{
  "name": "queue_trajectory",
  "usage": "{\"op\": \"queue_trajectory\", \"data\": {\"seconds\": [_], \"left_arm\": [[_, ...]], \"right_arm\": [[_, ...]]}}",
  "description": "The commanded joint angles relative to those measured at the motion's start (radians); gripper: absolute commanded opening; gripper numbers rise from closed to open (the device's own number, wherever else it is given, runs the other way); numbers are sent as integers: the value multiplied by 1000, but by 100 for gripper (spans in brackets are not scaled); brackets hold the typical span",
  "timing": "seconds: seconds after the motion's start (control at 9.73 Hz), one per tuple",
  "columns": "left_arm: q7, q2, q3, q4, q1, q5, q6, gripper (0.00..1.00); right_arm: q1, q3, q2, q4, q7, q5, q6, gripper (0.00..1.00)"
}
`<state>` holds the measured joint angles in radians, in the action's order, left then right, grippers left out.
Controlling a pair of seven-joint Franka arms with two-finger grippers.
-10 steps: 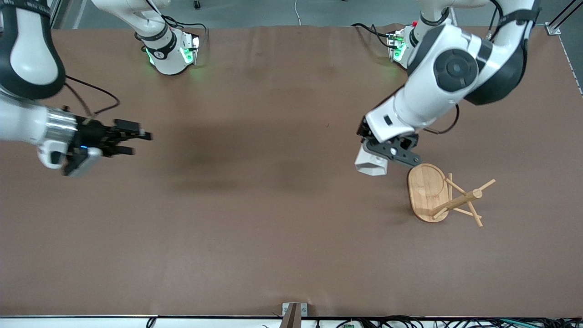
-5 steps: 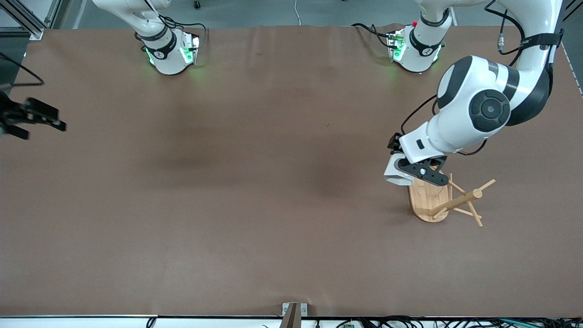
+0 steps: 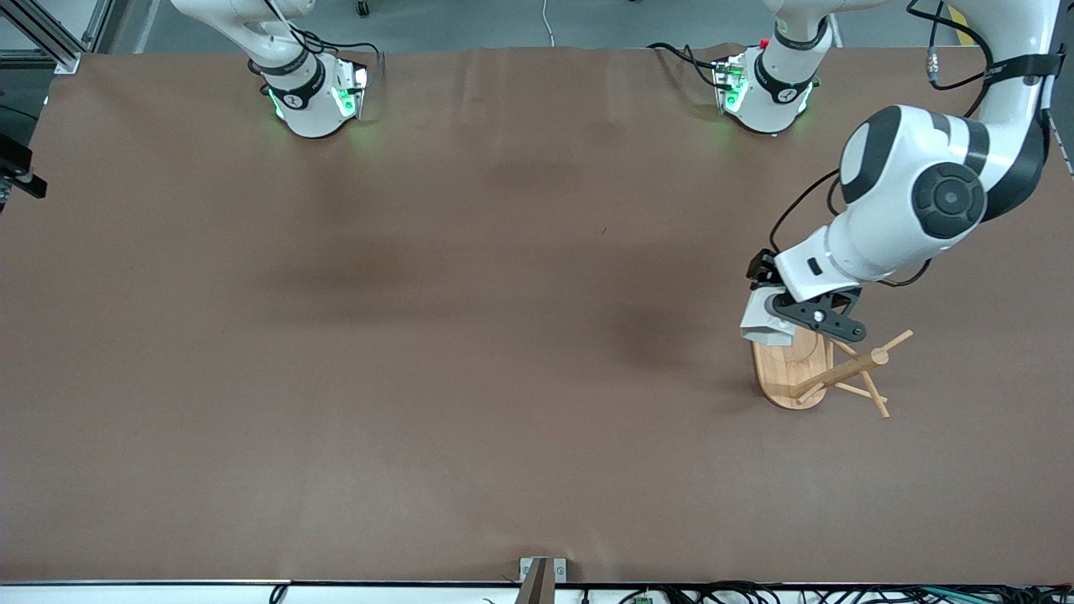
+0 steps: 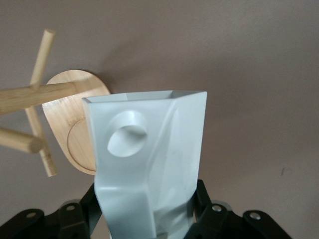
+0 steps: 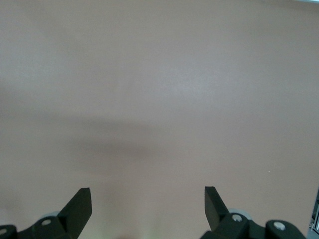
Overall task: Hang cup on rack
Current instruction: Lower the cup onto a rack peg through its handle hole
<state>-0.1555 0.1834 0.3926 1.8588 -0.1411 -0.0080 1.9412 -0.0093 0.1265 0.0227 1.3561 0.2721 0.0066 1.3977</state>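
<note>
The small white faceted cup (image 3: 765,323) is being held clamped in the left gripper (image 3: 797,317) over the bamboo peg rack's (image 3: 818,369) oval base near the left arm's table end, while the right gripper (image 5: 147,206) is being kept wide open and empty at the right arm's table edge.

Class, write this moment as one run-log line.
left hand: shut on cup, over rack base edge | cup: not yet hung | right hand: open, waiting over the table's right-arm end

Cup (image 3: 765,323) mostly under left end effector (image 3: 804,312); rack (image 3: 826,369) base partly covered; right end effector (image 3: 17,168) cut off at frame edge.
</note>
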Motion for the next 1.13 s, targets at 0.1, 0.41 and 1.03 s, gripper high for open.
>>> {"op": "queue_trajectory", "data": {"seconds": [0.1,0.41,1.03], "left_arm": [[-51,7,12,46,-41,8,30,16],[-116,36,11,28,-48,7,33,16],[-211,48,8,-3,-71,7,28,17]], "right_arm": [[-5,-24,-12,10,-105,-19,-31,100],[-1,-25,-14,84,-198,-20,0,100],[12,-59,-6,135,-260,-17,83,100]]}}
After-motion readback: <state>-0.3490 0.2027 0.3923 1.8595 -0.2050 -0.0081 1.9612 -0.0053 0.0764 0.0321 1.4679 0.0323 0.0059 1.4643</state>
